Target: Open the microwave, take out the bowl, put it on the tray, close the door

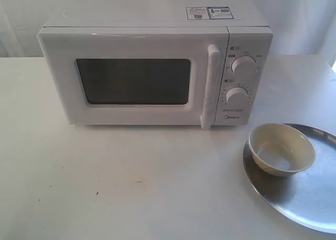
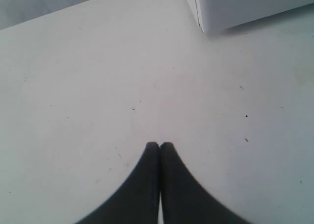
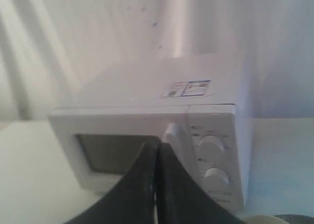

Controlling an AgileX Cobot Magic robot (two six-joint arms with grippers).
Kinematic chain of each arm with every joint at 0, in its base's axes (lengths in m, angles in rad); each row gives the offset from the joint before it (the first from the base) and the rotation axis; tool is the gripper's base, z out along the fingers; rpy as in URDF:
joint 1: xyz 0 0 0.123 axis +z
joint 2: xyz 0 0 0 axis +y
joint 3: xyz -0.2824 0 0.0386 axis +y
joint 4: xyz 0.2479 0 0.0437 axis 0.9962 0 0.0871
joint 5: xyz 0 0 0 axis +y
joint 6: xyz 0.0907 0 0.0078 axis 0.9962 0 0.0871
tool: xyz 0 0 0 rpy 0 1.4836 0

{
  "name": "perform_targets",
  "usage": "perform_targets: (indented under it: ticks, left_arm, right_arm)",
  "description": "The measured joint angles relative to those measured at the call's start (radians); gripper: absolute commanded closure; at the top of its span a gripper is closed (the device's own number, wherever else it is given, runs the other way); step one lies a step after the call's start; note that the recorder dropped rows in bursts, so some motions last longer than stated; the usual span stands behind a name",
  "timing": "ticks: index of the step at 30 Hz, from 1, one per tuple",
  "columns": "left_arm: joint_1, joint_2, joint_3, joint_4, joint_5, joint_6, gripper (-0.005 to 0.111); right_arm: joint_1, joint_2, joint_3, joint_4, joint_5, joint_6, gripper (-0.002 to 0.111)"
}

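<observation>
The white microwave (image 1: 157, 66) stands at the back of the table, its door (image 1: 131, 80) shut, with the tall handle (image 1: 211, 85) beside two knobs. The cream bowl (image 1: 282, 148) rests upright on the silver tray (image 1: 310, 198) at the front right. Neither gripper shows in the exterior view. My left gripper (image 2: 159, 145) is shut and empty above bare table, a corner of the microwave (image 2: 245, 6) beyond it. My right gripper (image 3: 157, 146) is shut and empty, held away from the microwave (image 3: 162, 136) and facing its door (image 3: 117, 150).
A white cloth backdrop (image 1: 52, 9) hangs behind the microwave. The table (image 1: 131, 182) is white, with a few small dark specks. The tray runs off the right edge of the exterior view.
</observation>
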Motion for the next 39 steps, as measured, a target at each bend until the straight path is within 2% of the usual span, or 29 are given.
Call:
perform_targets:
  ticks: [4, 8, 11, 15, 18, 22, 27, 39]
  left_arm:
    - [0.000, 0.000, 0.000, 0.000, 0.000, 0.000, 0.107]
    - [0.000, 0.000, 0.000, -0.003, 0.000, 0.000, 0.107]
    - [0.000, 0.000, 0.000, 0.001, -0.002, 0.000, 0.107]
    - [0.000, 0.000, 0.000, -0.001, -0.002, 0.000, 0.107]
    - [0.000, 0.000, 0.000, -0.001, -0.002, 0.000, 0.107]
    - [0.000, 0.000, 0.000, -0.001, -0.002, 0.000, 0.107]
    - [0.000, 0.000, 0.000, -0.001, -0.002, 0.000, 0.107]
    - [0.000, 0.000, 0.000, -0.001, -0.002, 0.000, 0.107]
  right_arm:
    - [-0.163, -0.243, 0.232, 0.172, -0.074, 0.000, 0.108]
    - [-0.201, -0.354, 0.442, 0.382, -0.124, 0.000, 0.108]
    - [-0.204, -0.357, 0.582, 0.445, -0.232, 0.000, 0.108]
    - [-0.206, -0.358, 0.743, 0.299, -0.552, 0.000, 0.108]
    - [-0.206, -0.358, 0.762, 0.077, -0.641, 0.000, 0.108]
    - [-0.206, -0.358, 0.763, -0.149, -0.523, 0.000, 0.108]
    - [-0.206, -0.358, 0.767, -0.217, -0.277, 0.002, 0.108]
    - [-0.206, -0.358, 0.769, -0.246, -0.245, 0.000, 0.108]
